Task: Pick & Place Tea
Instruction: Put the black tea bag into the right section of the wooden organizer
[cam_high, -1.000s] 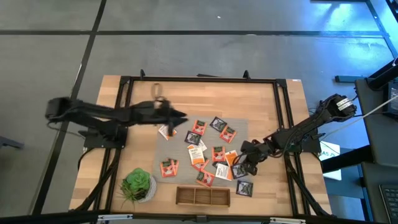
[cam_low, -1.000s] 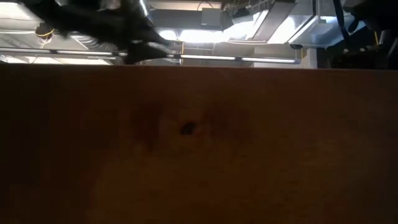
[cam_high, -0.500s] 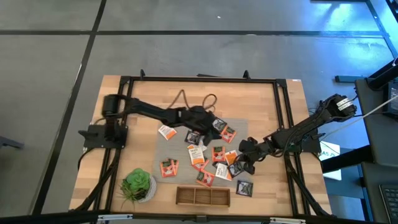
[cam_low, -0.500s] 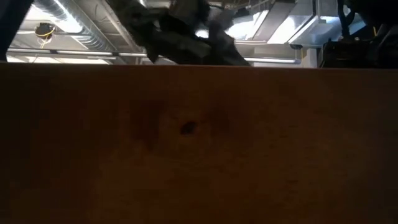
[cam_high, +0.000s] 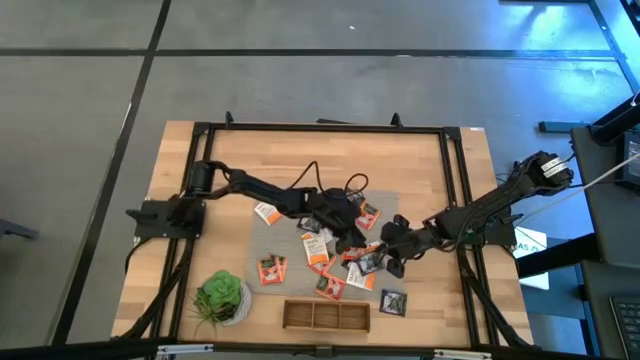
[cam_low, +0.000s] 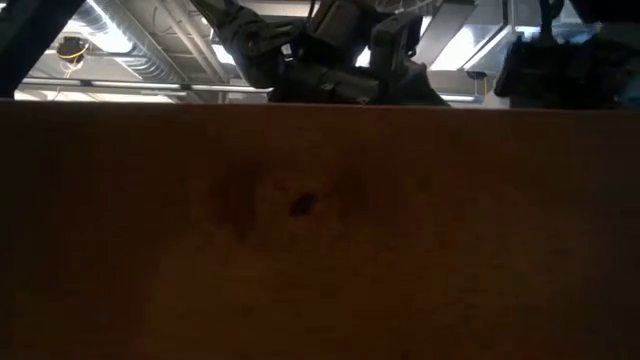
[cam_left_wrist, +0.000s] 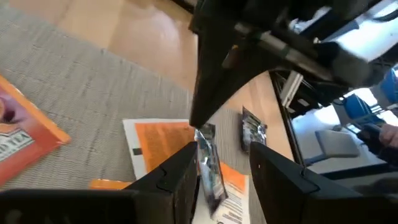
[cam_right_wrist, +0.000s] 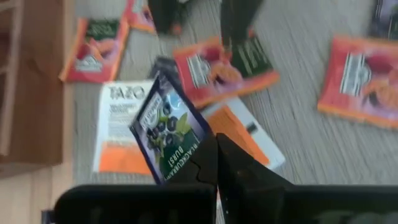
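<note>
Two grippers crowd the same patch of the grey mat (cam_high: 290, 245), and that closeness is the main hazard. The right gripper (cam_right_wrist: 214, 163) has its jaws pressed together on a corner of a blackcurrant tea sachet (cam_right_wrist: 166, 129), holding it tilted above the other tea sachets (cam_high: 318, 248) scattered over the mat on the tabletop (cam_high: 420, 165). The left gripper (cam_left_wrist: 221, 168), reaching across from the left, has its jaws spread on either side of that same upright sachet, which shows edge-on between its fingers (cam_left_wrist: 277, 177) in the left wrist view.

If the left jaws close while the right ones grip, the thin packet could crease or tear, or be tugged free and fall among the pile. A corner pinch is weak, so a light knock from the left fingers might twist the sachet out. The two grippers look nearly touching in the high view; a small drift by either arm may bring fingers into collision. Low passes could also sweep neighbouring sachets off the mat. The wooden tray (cam_high: 326, 315) and potted plant (cam_high: 220, 298) sit well apart.
</note>
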